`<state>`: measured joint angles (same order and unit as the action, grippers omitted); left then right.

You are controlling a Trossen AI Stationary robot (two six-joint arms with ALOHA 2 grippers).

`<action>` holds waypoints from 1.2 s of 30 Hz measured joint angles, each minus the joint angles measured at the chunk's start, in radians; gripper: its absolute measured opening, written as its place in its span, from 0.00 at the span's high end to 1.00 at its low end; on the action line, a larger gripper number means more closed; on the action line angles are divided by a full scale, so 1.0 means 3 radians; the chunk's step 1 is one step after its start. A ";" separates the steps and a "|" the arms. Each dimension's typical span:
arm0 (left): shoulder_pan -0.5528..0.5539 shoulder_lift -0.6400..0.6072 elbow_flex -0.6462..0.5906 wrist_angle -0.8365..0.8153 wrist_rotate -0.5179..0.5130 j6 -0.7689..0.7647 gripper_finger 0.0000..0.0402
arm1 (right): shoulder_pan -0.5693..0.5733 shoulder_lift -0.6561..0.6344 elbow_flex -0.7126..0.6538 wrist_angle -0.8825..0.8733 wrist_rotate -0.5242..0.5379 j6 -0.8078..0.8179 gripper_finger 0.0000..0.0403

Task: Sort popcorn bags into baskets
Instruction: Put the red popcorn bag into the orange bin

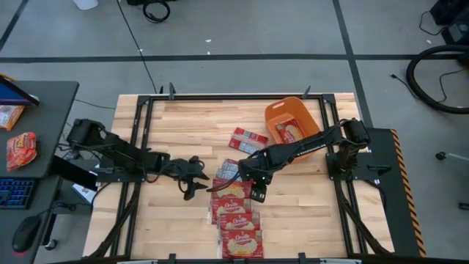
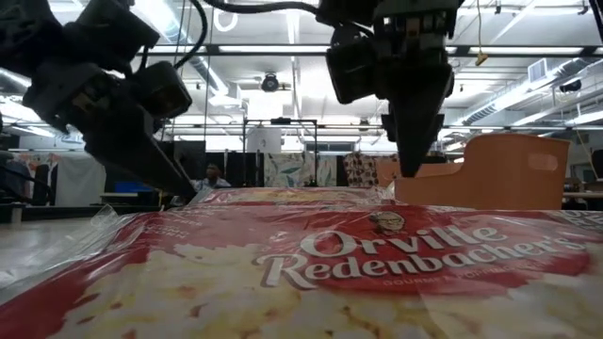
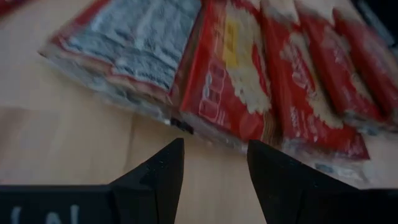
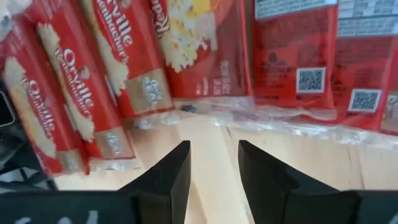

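Note:
Several red popcorn bags (image 1: 236,213) lie flat in an overlapping row on the table's near middle; they fill the foreground of the low view (image 2: 330,273). Another bag (image 1: 248,139) lies alone farther back. One more (image 1: 289,130) lies inside the orange basket (image 1: 308,110), which also shows in the low view (image 2: 509,169). My left gripper (image 1: 193,183) (image 3: 214,163) is open, low over bare wood just left of the row. My right gripper (image 1: 258,192) (image 4: 214,163) is open, low over bare wood at the row's right side, its fingers short of the bags' clear edges (image 4: 249,115).
A dark metal frame (image 1: 220,97) borders the wooden table. Bare wood lies at the table's near left (image 1: 161,227) and near right (image 1: 315,220). On a side desk to the left lies an orange-red snack pouch (image 1: 20,150). Beyond the table stand racks and lights (image 2: 283,141).

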<state>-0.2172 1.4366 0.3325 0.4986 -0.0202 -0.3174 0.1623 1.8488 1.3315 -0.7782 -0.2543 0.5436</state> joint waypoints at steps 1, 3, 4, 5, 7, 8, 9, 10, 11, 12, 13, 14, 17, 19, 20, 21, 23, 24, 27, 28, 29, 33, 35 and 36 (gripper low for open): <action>-0.0014 0.0067 0.0028 0.0005 0.0000 -0.0017 0.55 | 0.0000 -0.0004 -0.0017 0.0104 0.0016 0.0004 0.65; -0.0044 0.0174 0.0074 0.0004 0.0000 -0.0027 0.55 | -0.0003 -0.0010 -0.0076 0.0265 0.0023 0.0058 0.65; -0.0060 0.0222 0.0102 0.0008 0.0000 -0.0027 0.55 | -0.0004 -0.0009 -0.0114 0.0243 0.0023 0.0074 0.65; -0.0066 0.0263 0.0123 0.0013 0.0000 -0.0026 0.55 | -0.0004 -0.0008 -0.0156 0.0249 0.0024 0.0077 0.65; -0.0083 0.0332 0.0161 0.0017 0.0000 -0.0026 0.55 | -0.0003 -0.0008 -0.0280 0.0433 0.0022 0.0116 0.65; -0.0090 0.0356 0.0172 0.0016 -0.0002 -0.0027 0.55 | -0.0006 -0.0008 -0.0348 0.0530 0.0023 0.0149 0.65; -0.0097 0.0377 0.0185 0.0019 -0.0003 -0.0032 0.55 | -0.0007 -0.0007 -0.0412 0.0622 0.0022 0.0186 0.65; -0.0098 0.0392 0.0188 0.0032 -0.0002 -0.0041 0.55 | -0.0009 -0.0005 -0.0468 0.0737 0.0020 0.0214 0.65; -0.0099 0.0412 0.0193 0.0054 -0.0003 -0.0047 0.55 | -0.0011 -0.0005 -0.0515 0.0877 0.0014 0.0236 0.65; -0.0099 0.0435 0.0205 0.0056 -0.0001 -0.0061 0.55 | -0.0011 -0.0005 -0.0560 0.1013 0.0013 0.0260 0.65; -0.0099 0.0442 0.0207 0.0062 -0.0001 -0.0084 0.55 | -0.0011 -0.0005 -0.0609 0.1141 0.0011 0.0281 0.65; -0.0099 0.0454 0.0207 0.0086 -0.0001 -0.0121 0.55 | -0.0009 -0.0005 -0.0657 0.1257 0.0012 0.0288 0.65; -0.0099 0.0481 0.0207 0.0141 0.0000 -0.0138 0.55 | -0.0018 -0.0004 -0.0716 0.1547 0.0020 0.0288 0.65; -0.0099 0.0485 0.0205 0.0179 0.0000 -0.0170 0.55 | -0.0019 -0.0004 -0.0716 0.1670 0.0068 0.0265 0.65; -0.0099 0.0497 0.0205 0.0245 -0.0005 -0.0196 0.55 | -0.0018 -0.0004 -0.0716 0.1726 0.0115 0.0235 0.65; -0.0099 0.0502 0.0207 0.0279 -0.0007 -0.0202 0.55 | -0.0018 -0.0004 -0.0716 0.1769 0.0171 0.0205 0.65; -0.0099 0.0504 0.0205 0.0277 -0.0025 -0.0199 0.55 | -0.0018 -0.0004 -0.0716 0.1801 0.0273 0.0167 0.66; -0.0099 0.0504 0.0205 0.0279 -0.0052 -0.0198 0.55 | -0.0020 -0.0004 -0.0716 0.1794 0.0290 0.0146 0.67; -0.0098 0.0504 0.0205 0.0294 -0.0120 -0.0193 0.55 | -0.0024 -0.0004 -0.0716 0.1769 0.0345 0.0091 0.70; -0.0098 0.0504 0.0205 0.0306 -0.0125 -0.0192 0.55 | -0.0024 -0.0004 -0.0716 0.1776 0.0360 0.0064 0.72; -0.0098 0.0504 0.0206 0.0323 -0.0128 -0.0189 0.55 | -0.0024 -0.0004 -0.0715 0.1800 0.0383 0.0035 0.74; -0.0098 0.0499 0.0206 0.0347 -0.0129 -0.0184 0.55 | -0.0024 -0.0004 -0.0714 0.1856 0.0430 -0.0049 0.84; -0.0097 0.0466 0.0206 0.0349 -0.0129 -0.0153 0.55 | -0.0024 -0.0004 -0.0711 0.1855 0.0434 -0.0085 0.89; -0.0094 0.0462 0.0207 0.0362 -0.0132 -0.0132 0.55 | -0.0028 -0.0004 -0.0711 0.1855 0.0434 -0.0101 0.92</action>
<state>-0.2453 1.5752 0.3945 0.6073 -0.0596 -0.3570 0.1541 1.8477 1.1183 -0.2215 -0.1242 0.5135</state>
